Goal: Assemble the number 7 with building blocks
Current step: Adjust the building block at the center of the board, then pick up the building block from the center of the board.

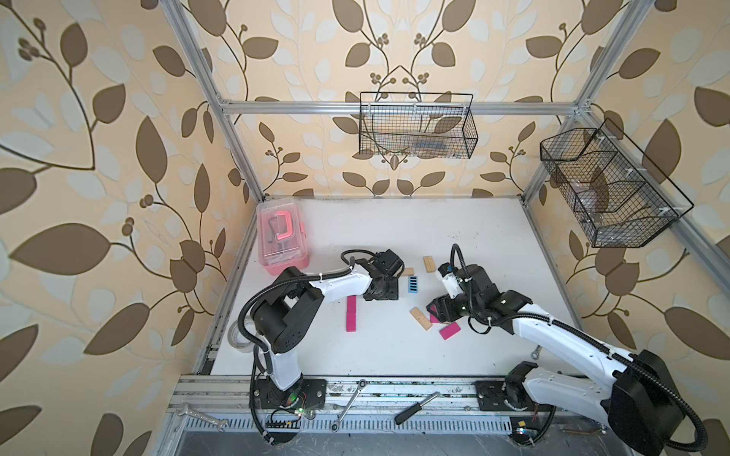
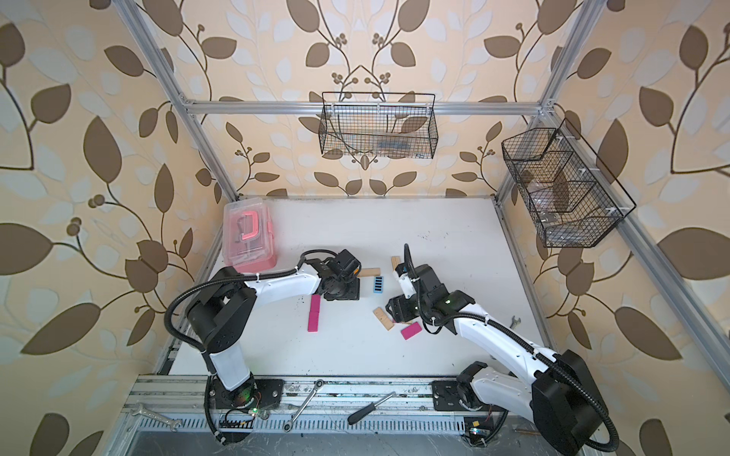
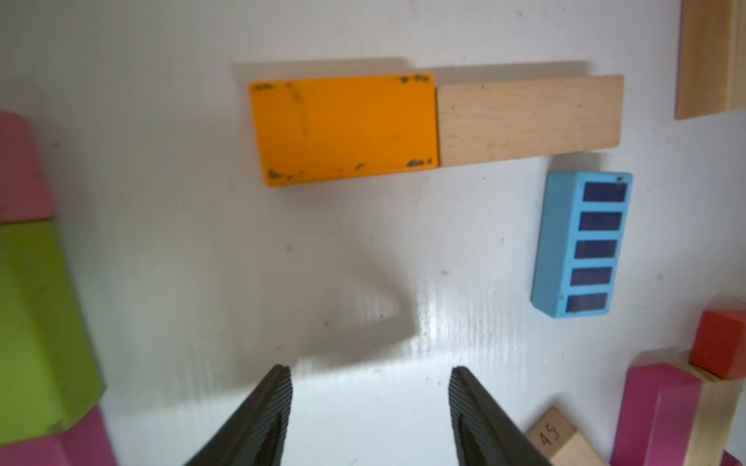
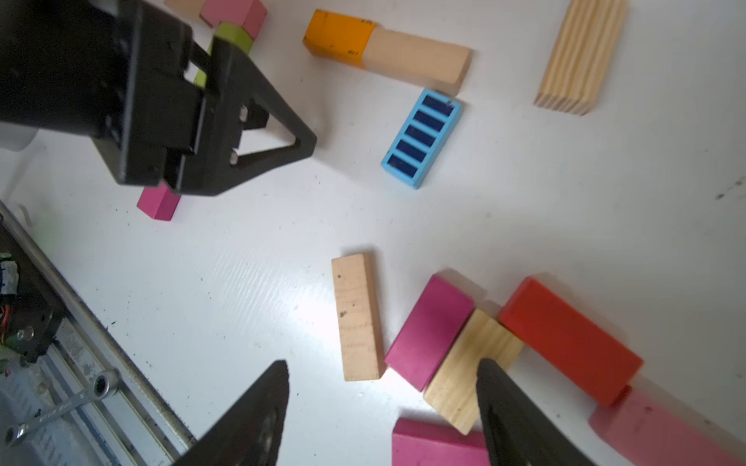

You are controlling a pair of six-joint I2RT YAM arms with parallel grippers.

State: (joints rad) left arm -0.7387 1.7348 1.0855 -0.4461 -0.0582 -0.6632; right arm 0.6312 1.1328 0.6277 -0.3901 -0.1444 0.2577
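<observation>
An orange block [image 3: 343, 129] and a plain wood block [image 3: 529, 117] lie end to end in a row. Just below the wood one lies the blue striped block [image 3: 581, 246]. My left gripper [image 3: 369, 375] hovers open over bare table short of them, nothing between its fingers. A lime green block [image 3: 36, 322] and a pink block [image 3: 20, 169] sit beside it, in line with the magenta blocks [image 1: 351, 314]. My right gripper [image 4: 383, 367] stands open above a loose cluster: a wood block [image 4: 357, 318], a magenta block [image 4: 428, 331], another wood block [image 4: 472, 363] and a red block [image 4: 569, 339].
A pink translucent box [image 1: 280, 241] stands at the table's back left. One more wood block [image 1: 428, 263] lies behind the row. Wrenches [image 1: 349, 402] and a screwdriver [image 1: 416, 406] rest on the front rail. Wire baskets [image 1: 416, 126] hang on the frame.
</observation>
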